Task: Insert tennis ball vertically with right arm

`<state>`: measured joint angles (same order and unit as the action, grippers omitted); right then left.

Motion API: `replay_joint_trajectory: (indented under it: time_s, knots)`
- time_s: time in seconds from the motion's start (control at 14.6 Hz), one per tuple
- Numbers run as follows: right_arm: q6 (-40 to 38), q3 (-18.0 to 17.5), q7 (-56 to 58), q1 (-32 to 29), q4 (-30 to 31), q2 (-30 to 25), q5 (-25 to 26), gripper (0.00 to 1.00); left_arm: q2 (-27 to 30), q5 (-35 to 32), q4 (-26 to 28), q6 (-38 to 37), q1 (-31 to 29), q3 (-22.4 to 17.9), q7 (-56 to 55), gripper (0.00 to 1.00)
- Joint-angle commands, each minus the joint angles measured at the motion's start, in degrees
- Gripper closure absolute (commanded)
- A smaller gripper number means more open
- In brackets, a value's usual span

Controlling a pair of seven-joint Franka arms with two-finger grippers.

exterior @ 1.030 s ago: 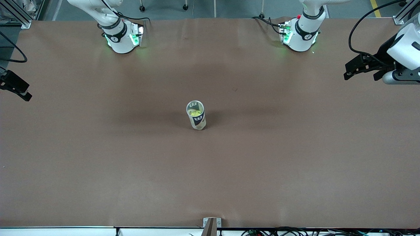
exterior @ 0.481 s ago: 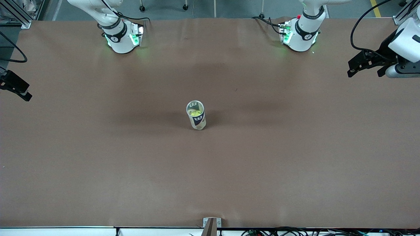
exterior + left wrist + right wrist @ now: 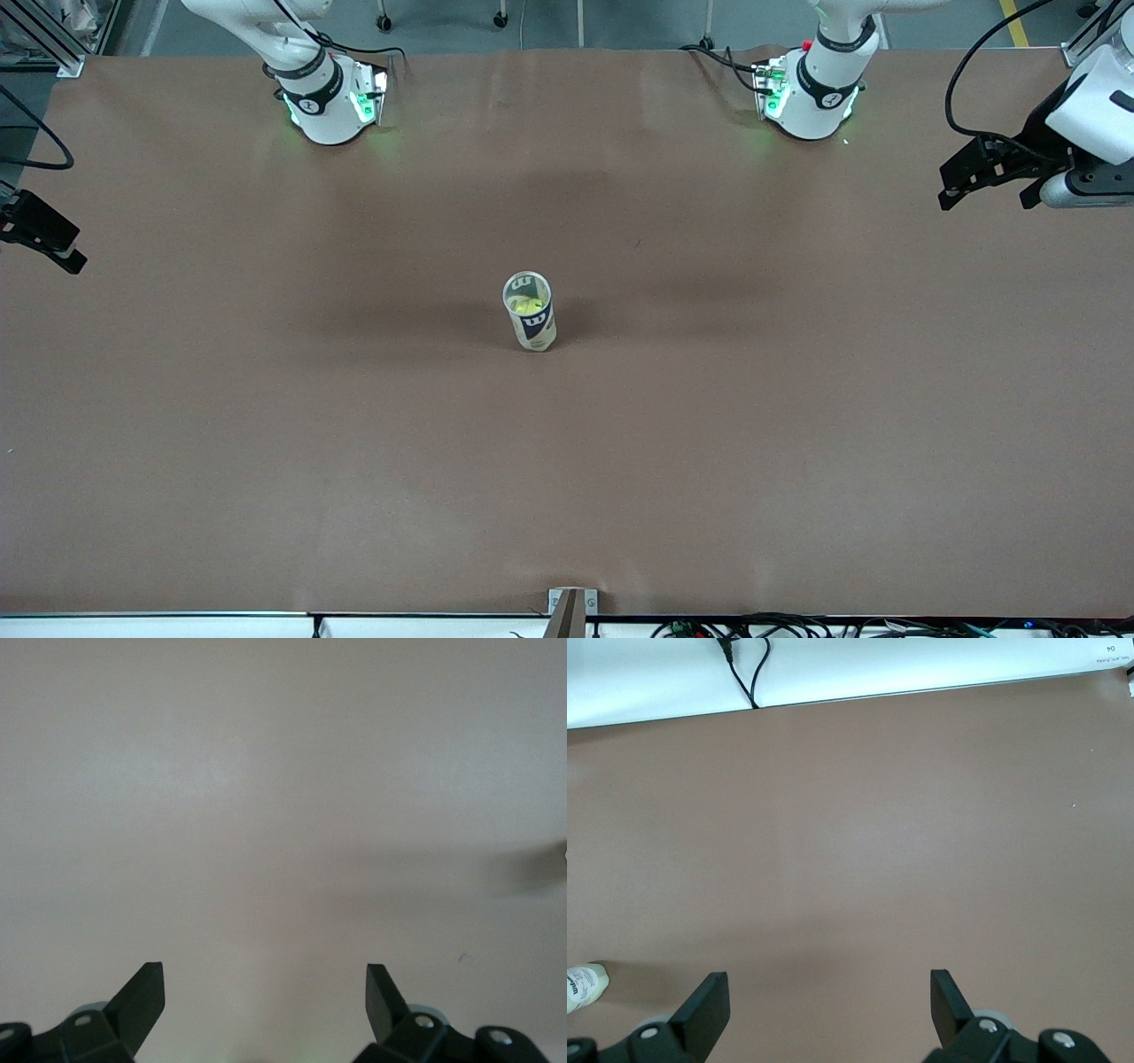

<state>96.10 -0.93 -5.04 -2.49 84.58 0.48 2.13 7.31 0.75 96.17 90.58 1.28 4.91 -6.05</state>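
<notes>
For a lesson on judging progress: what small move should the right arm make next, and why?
Probably none, it looks done: the tennis ball already sits in the upright can, and the right gripper and left gripper hang open, empty, over the table's ends.

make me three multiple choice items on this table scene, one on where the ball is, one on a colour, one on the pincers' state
1. Where is the tennis ball?
A. loose on the table
B. inside the upright can
C. in the right pincer

2. What colour is the ball?
A. yellow-green
B. red
C. white

3. How do the two pincers stand?
A. both shut on the can
B. one open, one shut
C. both open and empty

Answers:
1 B: the ball shows through the open top of the can, which stands upright mid-table.
2 A: it looks yellow-green inside the can.
3 C: the left pincer and the right pincer each show fingers spread apart over bare table with nothing between them, each at its own arm's end.
</notes>
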Motion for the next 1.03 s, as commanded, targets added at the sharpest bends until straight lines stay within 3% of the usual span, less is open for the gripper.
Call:
replay_joint_trajectory:
  time_s: [0.0,0.96]
  knots:
    - [-0.1,-0.3,0.0,-0.1,-0.7,0.4,0.2,0.0,1.5,-1.0,1.3,0.7,0.3,-0.3,-0.6,0.0]
    - [-0.1,-0.3,0.0,-0.1,-0.8,0.4,0.2,0.0,1.5,-0.6,1.4,0.3,0.2,-0.2,-0.5,0.0]
